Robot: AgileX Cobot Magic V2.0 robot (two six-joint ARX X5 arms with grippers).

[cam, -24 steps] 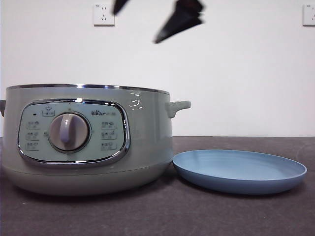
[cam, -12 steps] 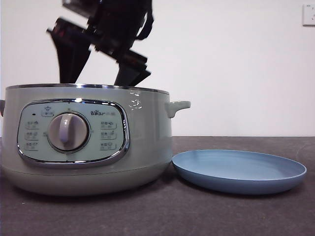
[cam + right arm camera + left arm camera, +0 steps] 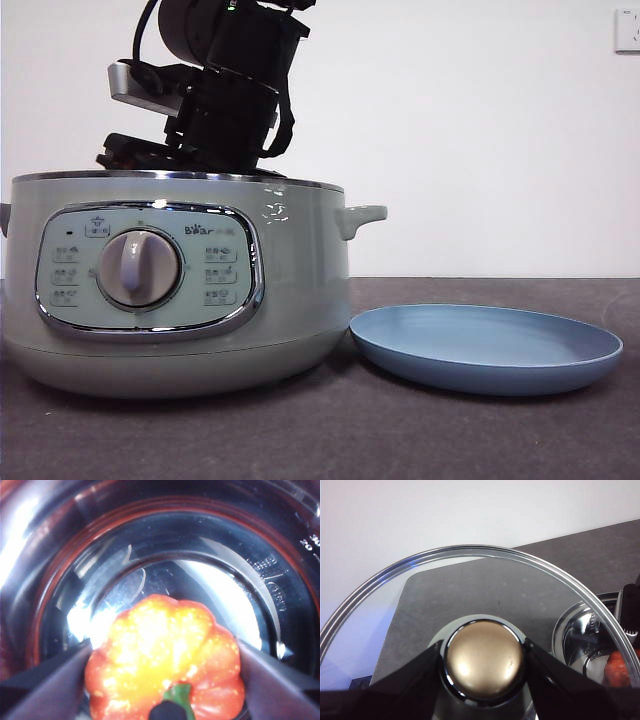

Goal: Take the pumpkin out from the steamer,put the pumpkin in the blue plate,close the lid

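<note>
A: Where's the pumpkin [image 3: 165,665]?
B: Low in the steamer [image 3: 300,290], right end effector [image 3: 162,680] straddling it, jaws apart (untouched blue plate [image 3: 487,347] lower right).
A: Left end effector [image 3: 482,662]?
B: Clamped on the lid [image 3: 470,580].

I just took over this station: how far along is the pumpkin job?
Done: the lid is off the steamer, its knob clamped in the left hand. In hand: the right hand is down inside the steamer, jaws either side of the pumpkin, which sits in the pot; a firm grip is unclear. Left: lift it out, set it on the bare blue plate, close the lid.
</note>
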